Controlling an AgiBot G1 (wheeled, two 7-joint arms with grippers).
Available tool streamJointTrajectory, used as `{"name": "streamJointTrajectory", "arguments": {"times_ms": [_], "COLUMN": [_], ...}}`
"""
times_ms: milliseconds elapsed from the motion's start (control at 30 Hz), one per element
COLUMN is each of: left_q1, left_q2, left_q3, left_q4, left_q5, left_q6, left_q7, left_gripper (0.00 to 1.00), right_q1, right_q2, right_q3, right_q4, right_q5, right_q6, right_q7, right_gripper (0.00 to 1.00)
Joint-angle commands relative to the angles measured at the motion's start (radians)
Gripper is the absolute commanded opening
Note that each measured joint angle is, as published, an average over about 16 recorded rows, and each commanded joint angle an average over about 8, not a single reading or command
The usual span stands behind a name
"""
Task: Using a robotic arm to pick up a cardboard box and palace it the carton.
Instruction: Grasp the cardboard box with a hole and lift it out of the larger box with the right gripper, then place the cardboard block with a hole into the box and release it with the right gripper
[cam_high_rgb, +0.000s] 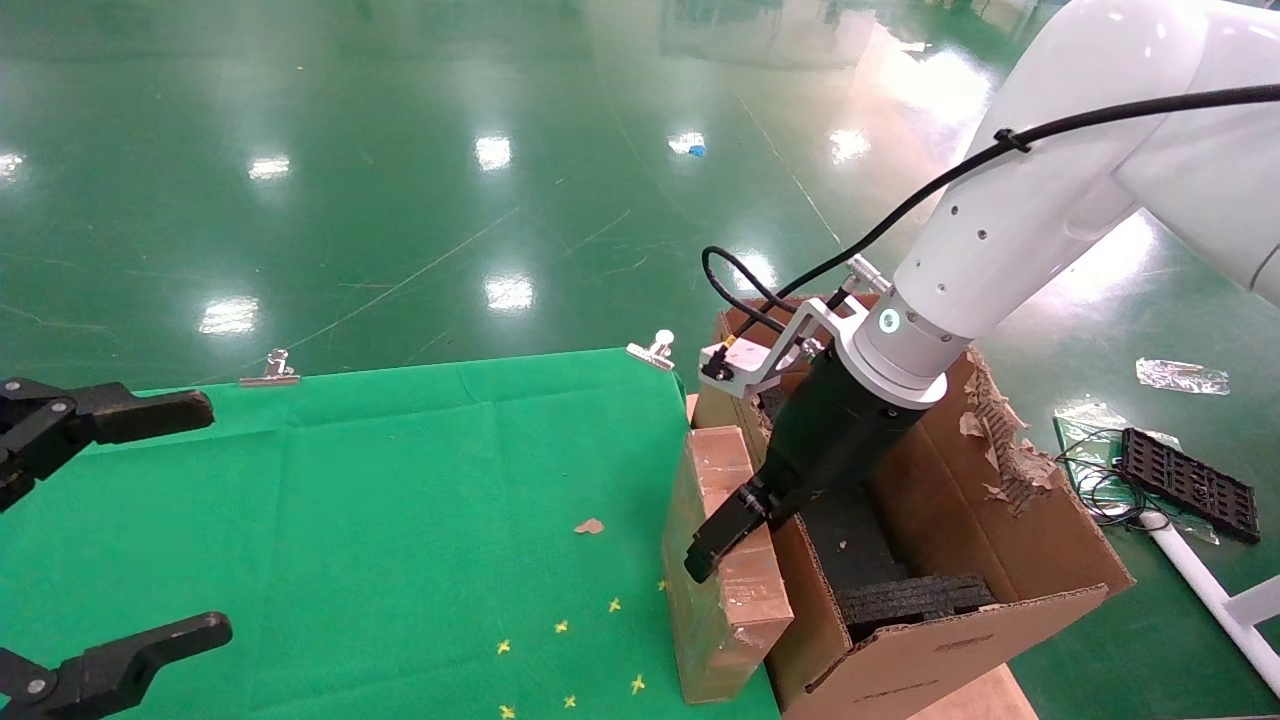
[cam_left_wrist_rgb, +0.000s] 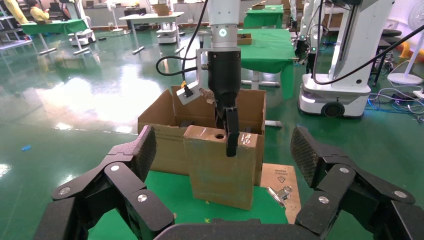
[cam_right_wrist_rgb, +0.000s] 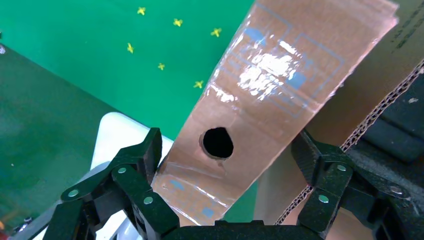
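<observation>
From my station I see the right gripper on the robotic arm open around the top narrow side of the cardboard box, one finger beside each broad face near its small round hole. The box stands upright at the right edge of the green-covered worktop, just beside the near-left wall of the carton; I cannot tell whether they touch or whether the box rests on the cloth. Black foam inserts lie inside the carton. My left gripper hangs over the worktop's left side, well apart from the box, fingers spread wide and holding nothing.
</observation>
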Motion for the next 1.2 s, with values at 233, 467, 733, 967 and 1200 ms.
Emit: {"name": "streamJointTrajectory", "arguments": {"times_ms": [233, 467, 733, 967, 1200], "left_q1": [0.0, 0.0, 0.0, 0.0, -0.001], "left_q2": [0.0, 0.0, -0.001, -0.001, -0.001], "left_q3": [0.001, 0.001, 0.002, 0.002, 0.002], "left_q4": [0.0, 0.0, 0.0, 0.0, 0.0], "left_q5": [0.0, -0.001, -0.001, -0.001, -0.002], "left_q6": [0.0, 0.0, -0.001, -0.001, -0.001], "left_q7": [0.0, 0.0, 0.001, 0.001, 0.001], "left_gripper": [0.0, 0.0, 0.0, 0.0, 0.0], "right_q1": [-0.005, 0.0, 0.031, 0.134, 0.265], "right_q2": [0.004, 0.007, 0.026, 0.112, 0.225], "right_q3": [-0.005, -0.012, -0.004, 0.083, 0.172], "right_q4": [0.007, 0.016, 0.045, 0.062, -0.007], "right_q5": [0.002, -0.006, -0.016, 0.022, 0.031], "right_q6": [-0.005, -0.007, 0.003, 0.063, 0.124], "right_q7": [-0.007, -0.013, -0.052, -0.217, -0.394], "right_gripper": [0.0, 0.0, 0.0, 0.0, 0.0]}}
